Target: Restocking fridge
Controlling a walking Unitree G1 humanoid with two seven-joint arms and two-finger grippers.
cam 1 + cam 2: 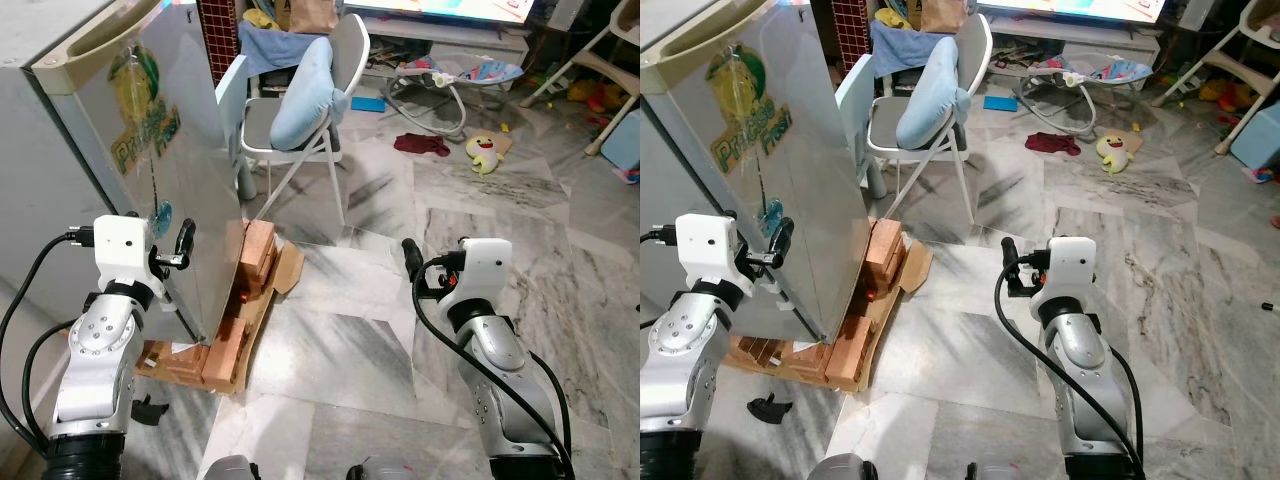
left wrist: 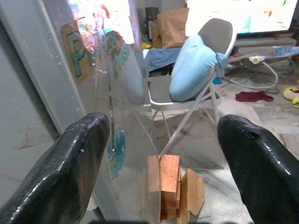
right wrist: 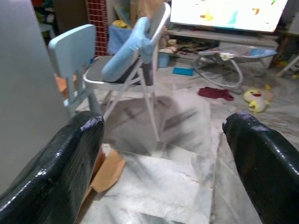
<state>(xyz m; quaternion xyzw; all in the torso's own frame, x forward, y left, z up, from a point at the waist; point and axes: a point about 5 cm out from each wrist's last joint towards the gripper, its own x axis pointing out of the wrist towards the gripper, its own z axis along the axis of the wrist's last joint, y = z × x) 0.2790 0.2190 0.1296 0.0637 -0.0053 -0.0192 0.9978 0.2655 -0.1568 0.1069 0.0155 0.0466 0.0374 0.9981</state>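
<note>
Standing close before the fridge (image 1: 150,150), the robot holds both arms raised at about the same height. The left gripper (image 2: 161,154) is right at the silver door, close to its near side edge, with its two black fingers (image 2: 70,172) spread wide apart and nothing between them. The right gripper (image 3: 163,158) hangs over bare marble floor (image 1: 400,330), well apart from the fridge, also spread open and empty.

The fridge door looks closed, its side with the fruit sticker (image 1: 140,110) turned toward the camera. The fridge stands on wooden blocks (image 1: 225,345) with a piece of cardboard (image 1: 288,268) beside them. I cannot see any food or bottle to put inside.

My judgement is that the restocking is at its very start: the step in hand is to open the door. For this the left gripper needs to reach the free edge of the door, or the long recessed handle (image 1: 95,35) along the top, get a finger behind it and pull outward, while the body gives room for the door to swing.

Farther back stands a folding chair (image 1: 300,110) with a light blue cushion (image 1: 300,100) on it, and a small blue chair just beside it. Beyond, on the floor, lie a red cloth (image 1: 421,144), a yellow toy (image 1: 483,152) and a baby bouncer (image 1: 450,80).
</note>
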